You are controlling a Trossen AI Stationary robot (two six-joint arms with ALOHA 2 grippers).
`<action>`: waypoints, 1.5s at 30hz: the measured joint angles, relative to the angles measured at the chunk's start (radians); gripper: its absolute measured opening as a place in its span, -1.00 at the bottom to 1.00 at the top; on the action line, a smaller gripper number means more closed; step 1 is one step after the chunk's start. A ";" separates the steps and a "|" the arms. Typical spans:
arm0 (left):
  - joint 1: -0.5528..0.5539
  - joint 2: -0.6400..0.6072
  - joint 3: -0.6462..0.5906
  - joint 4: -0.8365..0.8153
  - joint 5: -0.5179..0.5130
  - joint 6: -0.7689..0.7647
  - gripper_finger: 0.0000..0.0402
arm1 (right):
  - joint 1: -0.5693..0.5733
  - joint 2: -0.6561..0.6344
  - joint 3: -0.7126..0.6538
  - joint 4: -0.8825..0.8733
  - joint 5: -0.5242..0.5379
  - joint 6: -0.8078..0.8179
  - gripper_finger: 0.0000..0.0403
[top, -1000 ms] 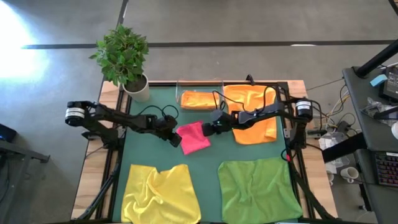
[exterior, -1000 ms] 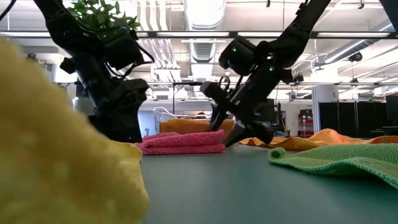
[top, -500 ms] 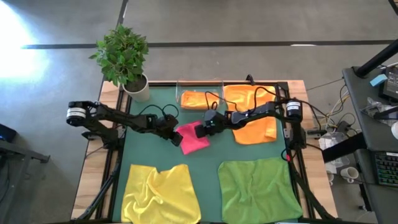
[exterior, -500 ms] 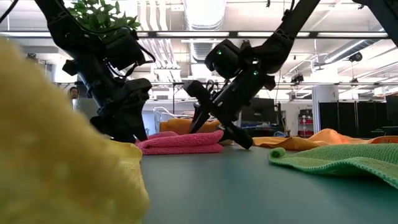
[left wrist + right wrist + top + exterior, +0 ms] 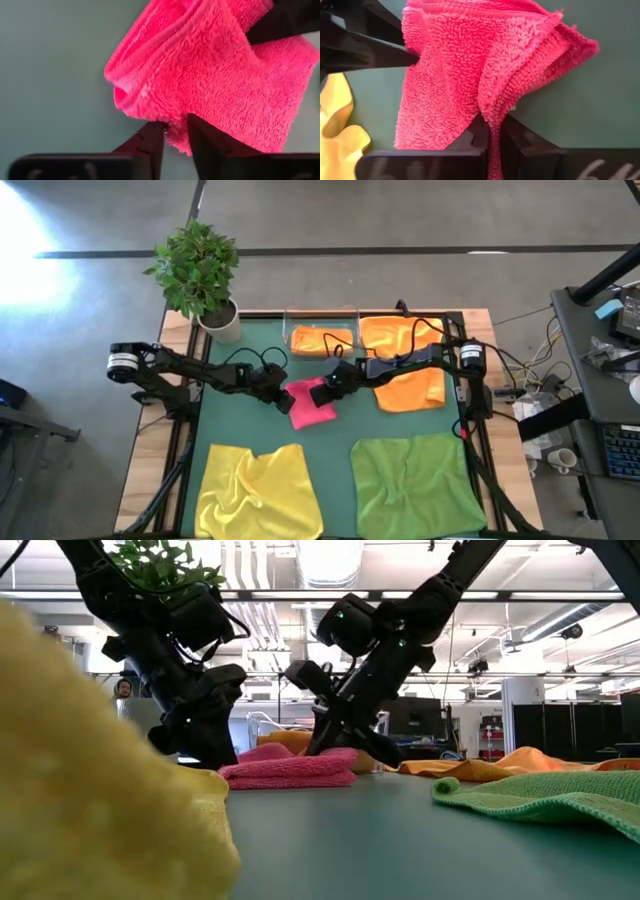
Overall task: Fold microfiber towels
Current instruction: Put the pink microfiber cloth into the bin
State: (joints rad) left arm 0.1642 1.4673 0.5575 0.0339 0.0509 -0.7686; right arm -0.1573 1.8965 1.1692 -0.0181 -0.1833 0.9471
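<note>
The left gripper [image 5: 277, 397] is closing on one edge of the pink towel [image 5: 312, 404], and the right gripper pinches the opposite edge.

Grey concrete floor [image 5: 400, 220] surrounds the table. A potted plant [image 5: 200, 275] stands at one corner. Ceiling ducts [image 5: 330, 580] and strip lights run overhead.

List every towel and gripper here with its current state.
Pink towel: folded, pinched at one end.
Left gripper: closing on pink towel.
Right gripper: shut on pink towel.
Yellow towel: spread, rumpled.
Green towel: spread flat.
Large orange towel: unfolded.
Small orange towel: folded.
</note>
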 joint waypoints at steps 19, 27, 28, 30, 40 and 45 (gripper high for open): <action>-0.001 -0.064 0.039 0.064 0.004 0.016 -0.99 | 0.025 -0.059 0.049 -0.085 0.030 -0.049 -0.95; 0.007 -0.146 0.061 0.059 -0.001 0.032 -1.00 | 0.024 -0.169 0.049 -0.142 0.082 -0.048 -0.96; 0.012 -0.152 0.072 0.061 -0.004 0.048 -1.00 | 0.024 -0.182 0.049 -0.142 0.085 -0.045 -0.96; 0.023 -0.164 0.094 0.061 -0.031 0.086 -1.00 | 0.024 -0.207 0.050 -0.142 0.106 -0.042 -0.96; 0.136 -0.176 0.223 0.061 -0.063 0.296 -1.00 | -0.009 -0.305 0.050 -0.165 0.260 -0.049 -0.96; 0.220 -0.160 0.273 0.060 -0.088 0.401 -1.00 | -0.084 -0.323 0.062 -0.156 0.300 -0.072 -0.96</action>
State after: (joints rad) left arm 0.3846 1.3072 0.8302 0.0940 -0.0368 -0.3679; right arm -0.2416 1.5734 1.2309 -0.1738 0.1169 0.8756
